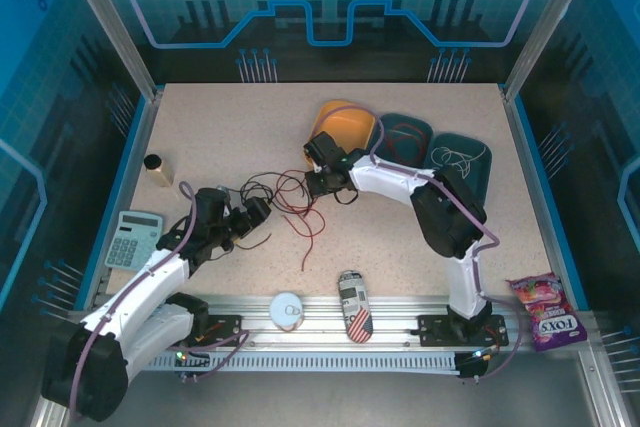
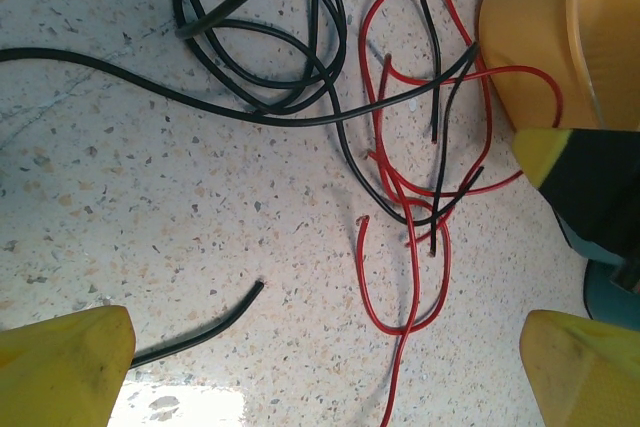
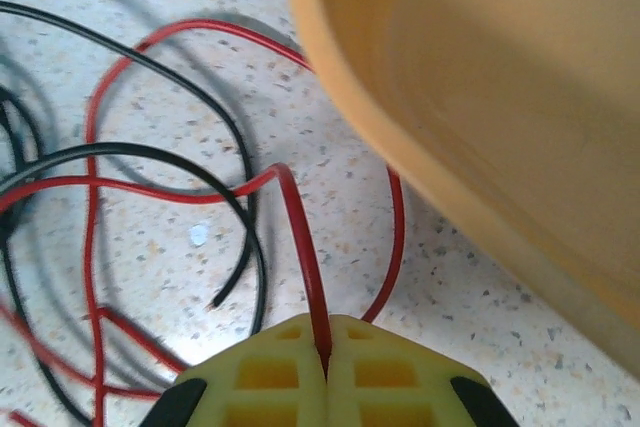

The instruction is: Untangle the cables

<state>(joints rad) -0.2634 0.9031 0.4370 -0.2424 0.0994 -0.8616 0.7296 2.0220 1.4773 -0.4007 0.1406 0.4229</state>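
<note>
The right gripper (image 3: 328, 335) is clenched on a red cable (image 3: 300, 227). The strand rises straight out from between its closed fingertips, then bends away to the left over the speckled table (image 3: 150, 7). Black cables (image 3: 130, 147) curve across the table ahead of the gripper and to its left, crossing the red loops. A yellow bowl (image 3: 480, 97) sits close on its right, with its rim over part of the red loop.

The left gripper (image 2: 320, 367) is released, its yellow fingers (image 2: 65, 362) spread wide and holding nothing. The tangle lies on the table ahead of it. Coiled black cables (image 2: 262, 120) are ahead and to the left, and red cable (image 2: 413, 277) loops ahead and to the right, the two colours crossing. One loose black end lies just beside its left finger.

In the overhead view the two grippers (image 1: 322, 182) (image 1: 262, 209) face each other across the tangle (image 1: 290, 197).
</note>
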